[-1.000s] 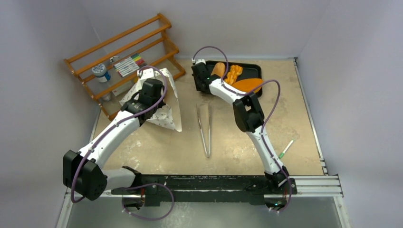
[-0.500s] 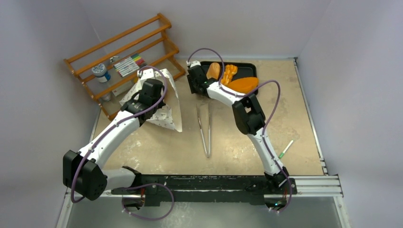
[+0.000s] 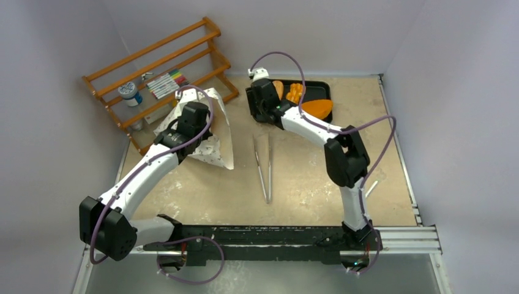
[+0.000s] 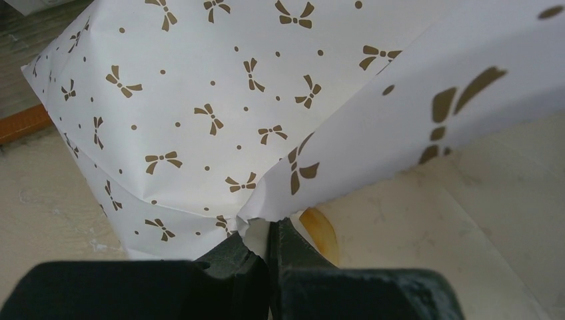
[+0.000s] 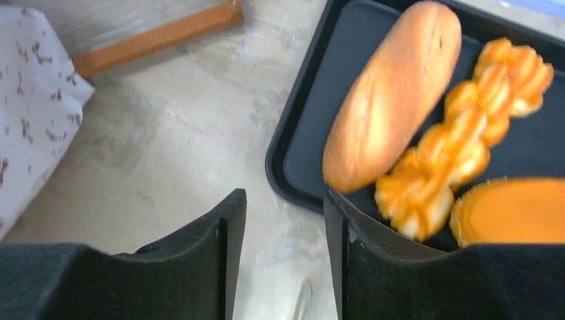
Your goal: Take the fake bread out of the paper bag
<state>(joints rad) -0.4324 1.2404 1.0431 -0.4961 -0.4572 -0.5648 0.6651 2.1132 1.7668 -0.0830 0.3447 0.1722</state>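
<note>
— Where was your paper bag [image 3: 217,147]?
— By the wooden rack [image 3: 159,67], long axis slanting near-right, your left gripper [image 4: 270,233] clamped on its rim; right gripper [image 5: 285,213] gaped over the black tray [image 5: 313,140]'s edge.
</note>
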